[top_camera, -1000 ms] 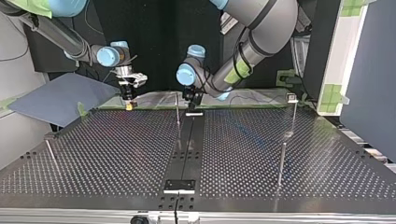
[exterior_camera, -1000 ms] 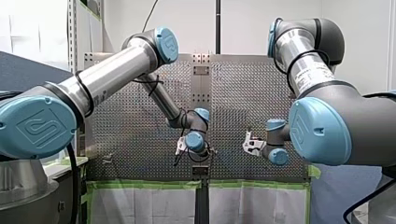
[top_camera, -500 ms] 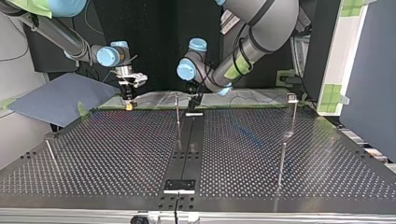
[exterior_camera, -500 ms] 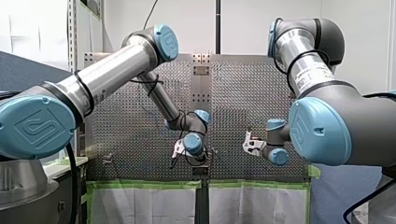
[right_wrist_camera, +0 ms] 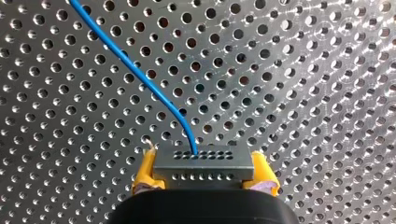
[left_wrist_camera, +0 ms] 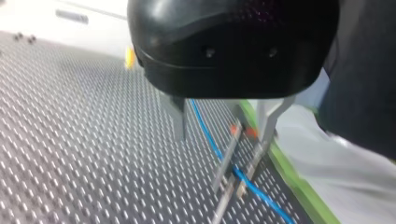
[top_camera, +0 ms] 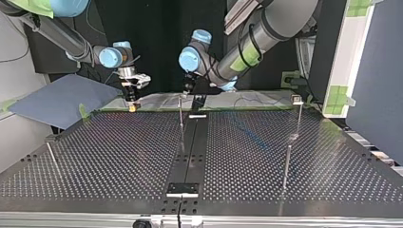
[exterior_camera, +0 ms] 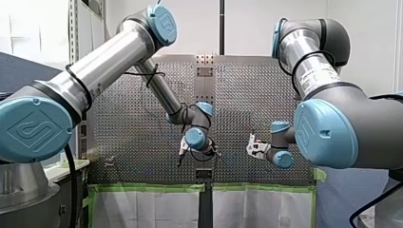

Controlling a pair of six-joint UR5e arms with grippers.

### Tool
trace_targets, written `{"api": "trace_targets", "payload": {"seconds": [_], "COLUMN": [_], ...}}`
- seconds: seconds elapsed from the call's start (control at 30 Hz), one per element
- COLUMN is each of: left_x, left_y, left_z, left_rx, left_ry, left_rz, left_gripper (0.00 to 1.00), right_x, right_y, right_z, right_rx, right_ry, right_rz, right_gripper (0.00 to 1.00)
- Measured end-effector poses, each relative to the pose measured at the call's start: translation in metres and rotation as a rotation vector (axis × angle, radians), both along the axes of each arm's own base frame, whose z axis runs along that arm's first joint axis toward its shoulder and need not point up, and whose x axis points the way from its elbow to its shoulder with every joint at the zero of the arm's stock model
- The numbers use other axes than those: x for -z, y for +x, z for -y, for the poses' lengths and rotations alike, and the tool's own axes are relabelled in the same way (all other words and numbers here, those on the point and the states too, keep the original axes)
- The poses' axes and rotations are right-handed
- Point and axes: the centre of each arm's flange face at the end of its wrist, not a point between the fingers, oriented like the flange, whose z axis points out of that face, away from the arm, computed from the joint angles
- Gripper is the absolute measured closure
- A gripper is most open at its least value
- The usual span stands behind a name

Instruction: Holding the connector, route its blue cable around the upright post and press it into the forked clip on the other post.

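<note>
Nearest, pinches the grey connector (right_wrist_camera: 204,161) between the yellow pads (right_wrist_camera: 145,173) of my right gripper (right_wrist_camera: 204,174) just over the perforated table (right_wrist_camera: 303,93), probably anchoring the blue cable (right_wrist_camera: 140,77) that trails away, and farther off spreads the metal fingers (left_wrist_camera: 179,116) of my left gripper (left_wrist_camera: 223,137) astride that cable beside the forked clip (left_wrist_camera: 227,158), apparently poised to press it in.

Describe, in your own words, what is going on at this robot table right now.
My right gripper, with yellow pads, is shut on the small grey perforated connector, just above the perforated metal table. The thin blue cable leads off from the connector and shows again between the open metal fingers of my left gripper, beside a forked metal clip. Whether the cable is seated in the clip cannot be told.
</note>
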Motion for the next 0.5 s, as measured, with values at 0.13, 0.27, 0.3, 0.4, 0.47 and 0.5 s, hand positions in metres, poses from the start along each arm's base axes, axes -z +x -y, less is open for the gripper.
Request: {"api": "trace_targets", "payload": {"seconds": [0.13,0.27,0.3,0.4,0.47,0.5], "left_x": [-0.002,-0.002,-0.002,-0.002,-0.002,-0.002], "left_y": [-0.008,-0.011,-0.011,-0.013,-0.014,-0.015], "left_z": [0.004,0.005,0.005,0.004,0.004,0.005], "left_rx": [0.036,0.024,0.016,-0.005,-0.011,-0.013], "left_ry": [-0.031,-0.057,-0.063,-0.074,-0.078,-0.079], "left_rz": [-0.003,-0.012,-0.014,-0.022,-0.028,-0.030], "left_gripper": [0.19,0.00,0.00,0.00,0.00,0.00], "right_x": [0.000,0.000,0.000,0.001,0.001,0.001], "right_y": [0.001,0.001,0.001,0.001,0.001,0.001], "right_z": [-0.001,-0.001,-0.001,-0.001,-0.001,-0.001], "right_rx": [-0.001,-0.002,-0.002,-0.002,-0.002,-0.002], "right_ry": [0.002,0.004,0.004,0.005,0.006,0.007], "right_rz": [0.000,-0.001,-0.001,-0.001,-0.002,-0.002], "right_gripper": [1.00,1.00,1.00,1.00,1.00,1.00]}}
